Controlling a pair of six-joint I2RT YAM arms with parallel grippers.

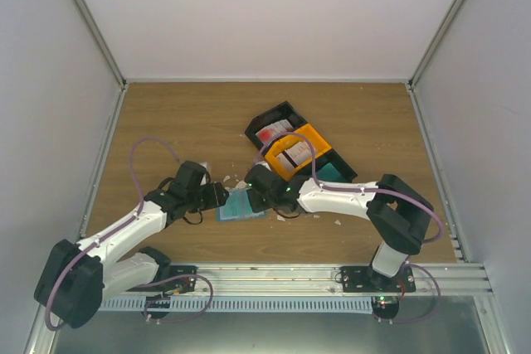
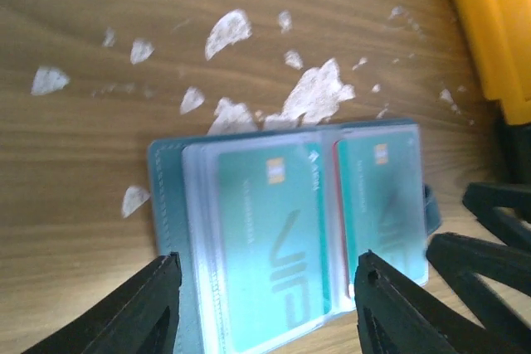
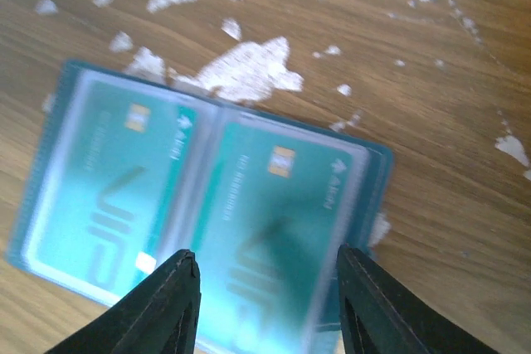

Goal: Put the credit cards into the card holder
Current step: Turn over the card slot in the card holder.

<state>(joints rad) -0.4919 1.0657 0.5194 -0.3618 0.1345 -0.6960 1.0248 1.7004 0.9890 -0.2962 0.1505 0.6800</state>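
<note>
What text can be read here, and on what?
"VIP": left teal card in the card holder.
"VIP", fainter: right teal card.
Small print beside each card's chip: too blurred to read.
Top view, cards in the trays: too small to read.

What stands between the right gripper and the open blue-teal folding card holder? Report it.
Nothing visible. The right gripper, its black fingers open, hangs over the blue-teal folding card holder, clear space between. The torn white scraps lie on the wooden table beside its far edge, not across it.
</note>
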